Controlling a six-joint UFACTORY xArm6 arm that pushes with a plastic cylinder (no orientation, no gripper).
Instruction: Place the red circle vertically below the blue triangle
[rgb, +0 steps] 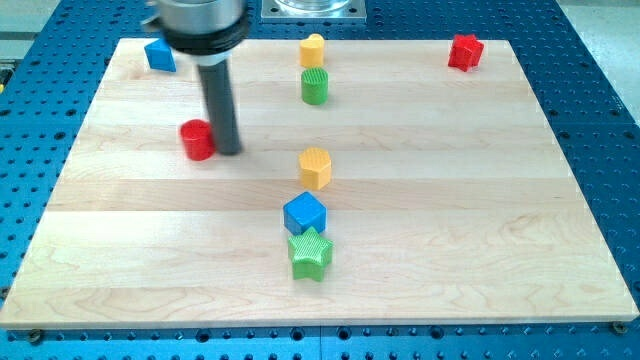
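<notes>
Tabletop (450, 200): a pale wooden board lying on a blue perforated base.
Rod: a dark straight rod coming down from a grey housing at the view's top left.
Tip (228, 152): rests on the board, touching or just beside the red circle, at about 3 o'clock from it.
Jaws: the arm carries none, only the rod, so nothing is held.
Red circle (198, 140): a short red cylinder on the left half of the board, upright.
Blue triangle (159, 54): near the board's top left corner, at about 11 o'clock from the red circle and well apart from it; its shape is hard to make out.
Yellow block (313, 48): at the top edge near the middle, rounded on top.
Green cylinder (315, 86): just at 6 o'clock from that yellow block, close to it.
Red block (465, 51): near the top right corner, exact shape unclear.
Yellow hexagon (315, 167): near the board's centre.
Blue cube (305, 213): at 6 o'clock from the yellow hexagon, near it.
Green star (310, 253): touching the blue cube at its 6 o'clock side.
</notes>
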